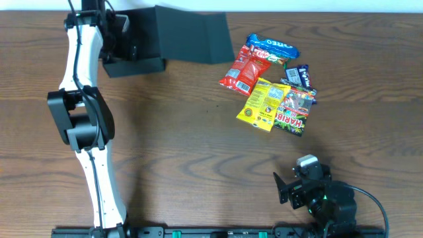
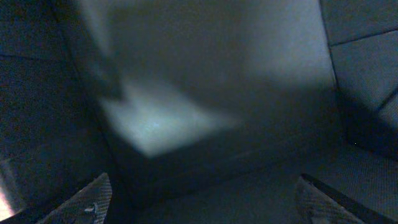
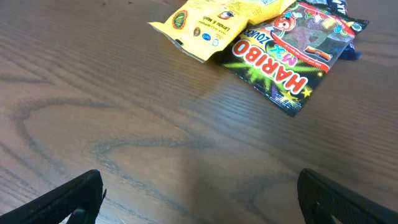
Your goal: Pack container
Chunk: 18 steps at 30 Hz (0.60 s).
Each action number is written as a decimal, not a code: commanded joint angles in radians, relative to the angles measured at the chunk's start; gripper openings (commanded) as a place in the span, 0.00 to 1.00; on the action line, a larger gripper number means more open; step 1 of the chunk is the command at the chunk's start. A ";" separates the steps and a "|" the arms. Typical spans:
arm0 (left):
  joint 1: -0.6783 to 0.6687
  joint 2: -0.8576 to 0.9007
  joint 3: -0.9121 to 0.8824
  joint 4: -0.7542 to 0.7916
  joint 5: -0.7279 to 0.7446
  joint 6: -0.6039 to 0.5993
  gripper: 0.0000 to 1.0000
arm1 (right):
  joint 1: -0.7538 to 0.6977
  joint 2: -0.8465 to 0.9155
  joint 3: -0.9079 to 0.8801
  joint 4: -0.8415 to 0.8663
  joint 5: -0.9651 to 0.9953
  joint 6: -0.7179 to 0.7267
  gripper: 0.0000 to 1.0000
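Box (image 1: pixel 192 36): far side of table, left of centre, long axis 9-to-3 in overhead view.
Left gripper (image 2: pixel 202 205): at box's 9 o'clock end, jaws apart, nothing held; seemingly inside box, though wrist view is dark and blurred.
Right gripper (image 1: pixel 285 188): near edge, jaws apart, empty.
Snack packets (image 1: pixel 271 82): at its 12 o'clock, near. Box at its 10 o'clock, well apart.
Judgement: right arm nearer packets.

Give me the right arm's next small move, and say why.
Probably ease the right claw forward toward the Haribo bag. The claw is open and empty, low over bare table, and that bag lies nearest ahead of it. The packets all lie in a pile outside the box.
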 commanded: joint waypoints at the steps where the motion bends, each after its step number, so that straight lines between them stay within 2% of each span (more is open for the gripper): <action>1: 0.020 0.016 0.006 -0.068 -0.013 -0.013 0.95 | -0.008 -0.006 -0.006 -0.001 0.002 0.011 0.99; 18: 0.026 0.012 0.006 -0.451 0.003 -0.032 0.95 | -0.008 -0.006 -0.006 -0.001 0.002 0.011 0.99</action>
